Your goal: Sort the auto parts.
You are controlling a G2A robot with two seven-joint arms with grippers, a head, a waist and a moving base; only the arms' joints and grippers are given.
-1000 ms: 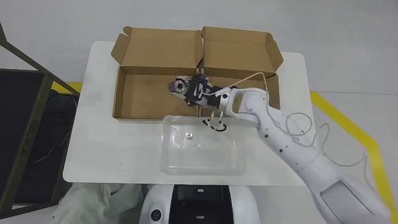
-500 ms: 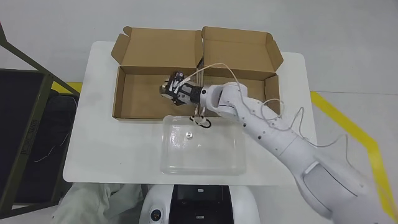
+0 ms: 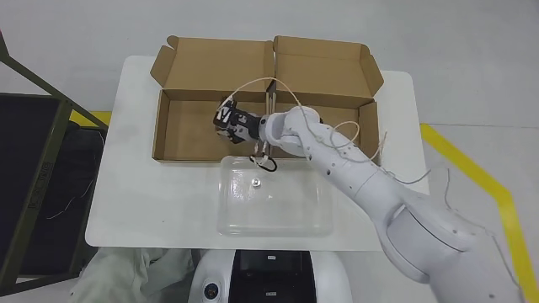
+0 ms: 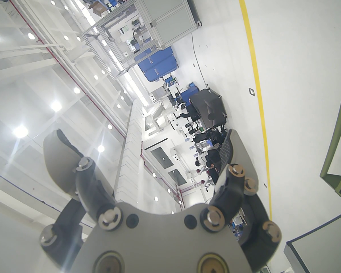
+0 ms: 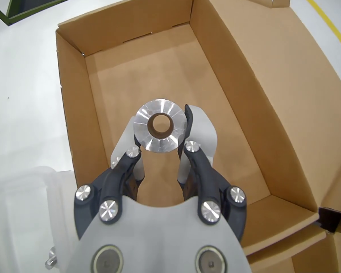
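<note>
Right wrist view: end effector (image 5: 160,129) clamps ring (image 5: 160,146), apparently above box (image 5: 147,66).

Shiny metal ring (image 5: 160,146), matt cardboard box (image 5: 236,86), clear plastic tray (image 3: 278,212).

White table (image 3: 135,185): cardboard boxes (image 3: 189,133), clear tray (image 3: 278,219), seemingly touching.

No legible text anywhere; perhaps a faint white mark on the distant blue cabinet (image 4: 158,64)
</note>
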